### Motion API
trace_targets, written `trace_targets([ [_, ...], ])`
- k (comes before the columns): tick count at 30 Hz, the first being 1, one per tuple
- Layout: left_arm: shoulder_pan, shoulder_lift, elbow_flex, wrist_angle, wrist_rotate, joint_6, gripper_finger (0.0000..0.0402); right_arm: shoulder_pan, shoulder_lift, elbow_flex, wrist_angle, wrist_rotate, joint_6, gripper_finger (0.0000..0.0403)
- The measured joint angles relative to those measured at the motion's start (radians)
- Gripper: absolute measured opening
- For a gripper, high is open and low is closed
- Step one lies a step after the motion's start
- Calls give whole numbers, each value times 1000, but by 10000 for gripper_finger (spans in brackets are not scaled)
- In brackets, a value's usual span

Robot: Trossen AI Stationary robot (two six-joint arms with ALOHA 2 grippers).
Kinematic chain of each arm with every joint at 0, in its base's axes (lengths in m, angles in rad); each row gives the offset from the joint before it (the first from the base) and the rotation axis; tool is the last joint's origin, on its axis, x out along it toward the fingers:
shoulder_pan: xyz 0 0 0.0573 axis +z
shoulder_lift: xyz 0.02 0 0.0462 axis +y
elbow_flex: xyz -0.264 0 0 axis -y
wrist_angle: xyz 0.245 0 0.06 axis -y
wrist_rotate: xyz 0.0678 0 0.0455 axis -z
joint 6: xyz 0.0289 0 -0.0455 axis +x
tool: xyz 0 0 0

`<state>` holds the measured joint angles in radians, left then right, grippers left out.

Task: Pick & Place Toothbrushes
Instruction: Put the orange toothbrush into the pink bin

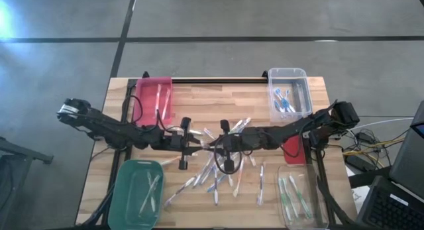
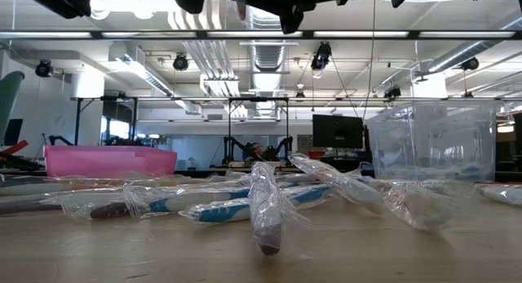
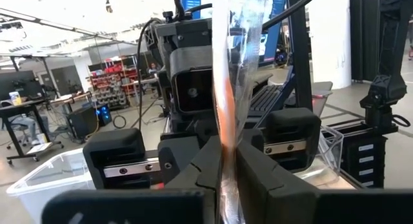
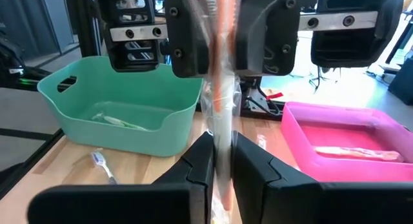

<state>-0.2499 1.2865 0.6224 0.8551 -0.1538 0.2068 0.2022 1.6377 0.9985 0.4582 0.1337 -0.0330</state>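
A toothbrush in a clear wrapper with an orange-pink streak [image 3: 226,69] is held above the middle of the table between my two grippers, which face each other. My left gripper [image 1: 199,144] and my right gripper [image 1: 216,145] are both shut on it. Several more wrapped toothbrushes [image 1: 218,177] lie loose on the wooden table [image 1: 199,97] below and toward the near edge; the low view shows them lying flat [image 2: 245,205]. That view shows only the undersides of the grippers, at its top edge. My left gripper pinches the wrapped toothbrush [image 3: 226,161] between its two fingers, coming level from the table's left. The fingers lie across it. It stands roughly upright, clear of the table. My right gripper pinches the same wrapped toothbrush [image 4: 221,141] between its two fingers, coming level from the table's right, just below the left fingers [image 4: 190,50]. The fingers lie across it, and the wrapper runs on below them.
A pink bin [image 1: 154,97] stands far left and a clear bin [image 1: 289,91] far right. A green bin [image 1: 137,193] sits near left and another clear bin [image 1: 301,197] near right. Each holds a few toothbrushes. A red object [image 1: 293,149] lies under the right arm.
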Motion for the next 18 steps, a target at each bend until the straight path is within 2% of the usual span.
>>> trace_targets([
  [6, 0, 0, 0, 1, 4, 5, 30, 0, -12, 0, -40, -3, 29, 70],
  [15, 0, -1, 0, 2, 1, 2, 30, 0, -140, 9, -386, -2, 109, 136],
  [18, -1, -7, 0, 0, -48, -1, 30, 0, -203, 10, -509, 5, 115, 154],
])
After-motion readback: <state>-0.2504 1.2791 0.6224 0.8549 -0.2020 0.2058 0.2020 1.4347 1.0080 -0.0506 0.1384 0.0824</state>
